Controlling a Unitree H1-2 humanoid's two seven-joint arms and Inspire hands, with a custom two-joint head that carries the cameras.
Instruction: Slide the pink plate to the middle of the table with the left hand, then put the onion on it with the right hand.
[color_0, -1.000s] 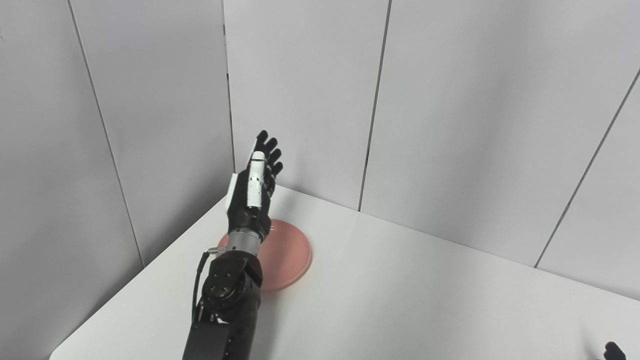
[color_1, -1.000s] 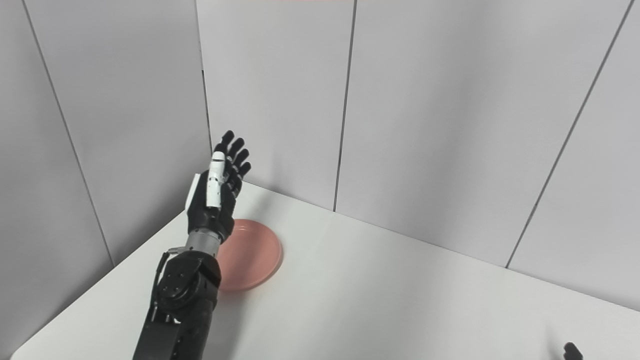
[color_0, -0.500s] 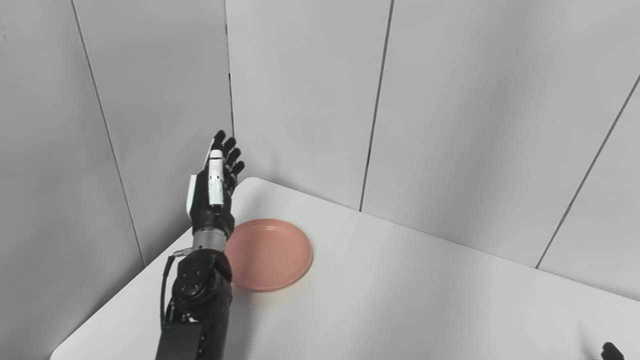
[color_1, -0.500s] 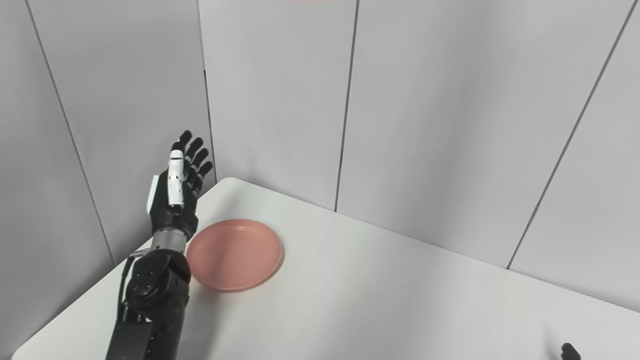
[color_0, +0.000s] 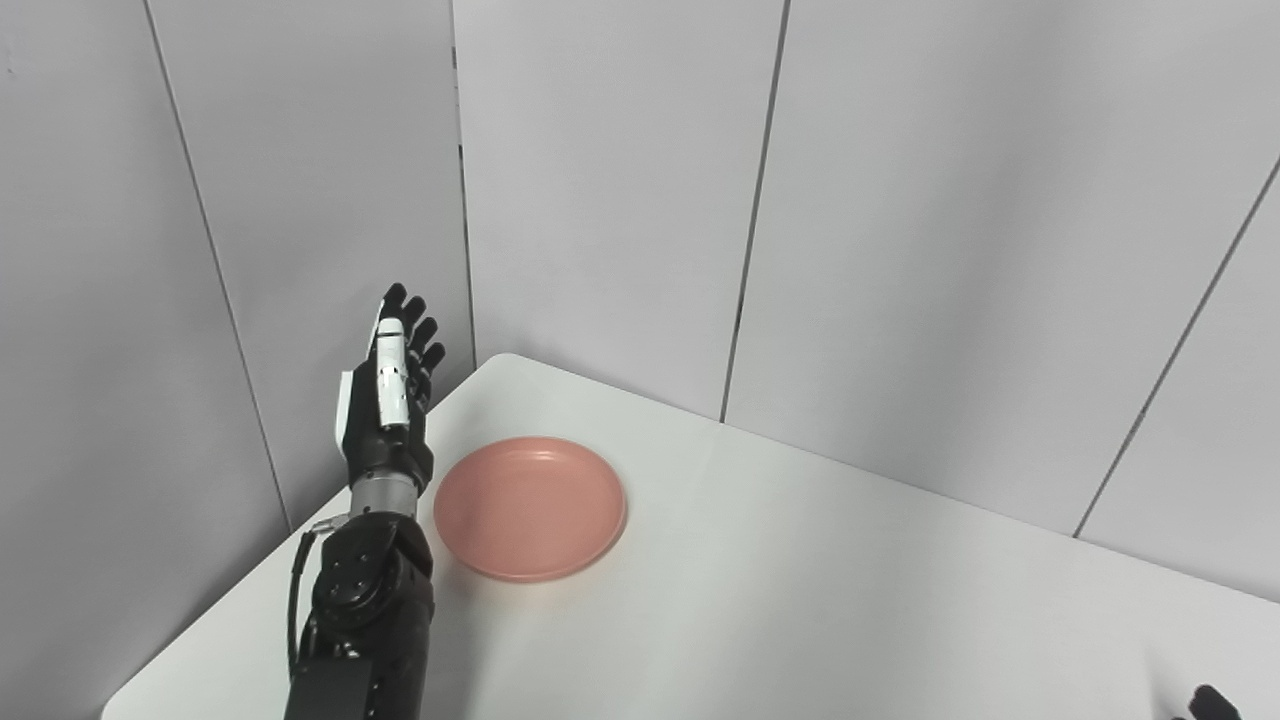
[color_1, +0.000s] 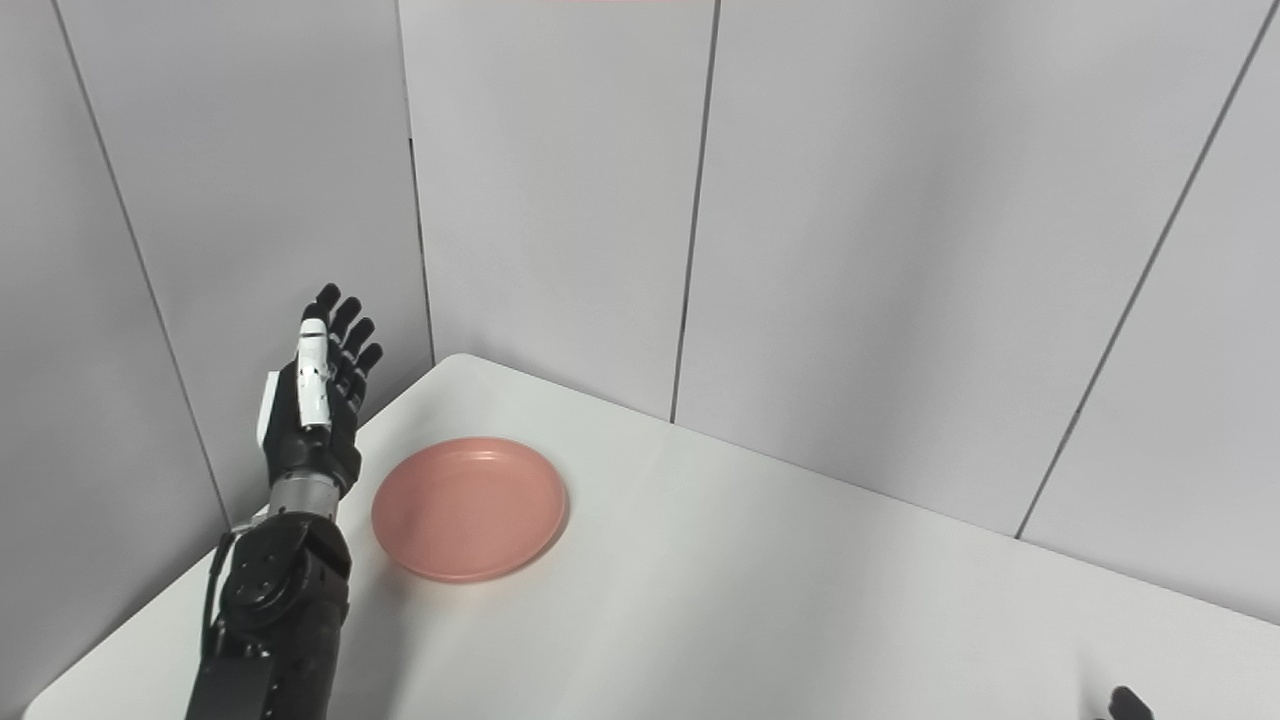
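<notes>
The pink plate (color_0: 530, 505) lies flat and empty on the white table (color_0: 800, 600), near its far left corner. My left hand (color_0: 387, 400) is open with straight fingers, held edge-on just left of the plate, above the table's left edge and apart from the plate. It also shows in the right eye view (color_1: 315, 400). Only a dark tip of my right hand (color_0: 1205, 703) shows at the bottom right corner. No onion is in view.
Grey wall panels (color_0: 900, 200) stand close behind the table and along its left side, meeting in a corner behind the plate. The left hand is close to the left wall panel (color_0: 300, 250).
My left hand has moved left and a little down, from over the plate to beside its left rim. The plate, earlier partly hidden by the arm, now shows whole and has not moved.
</notes>
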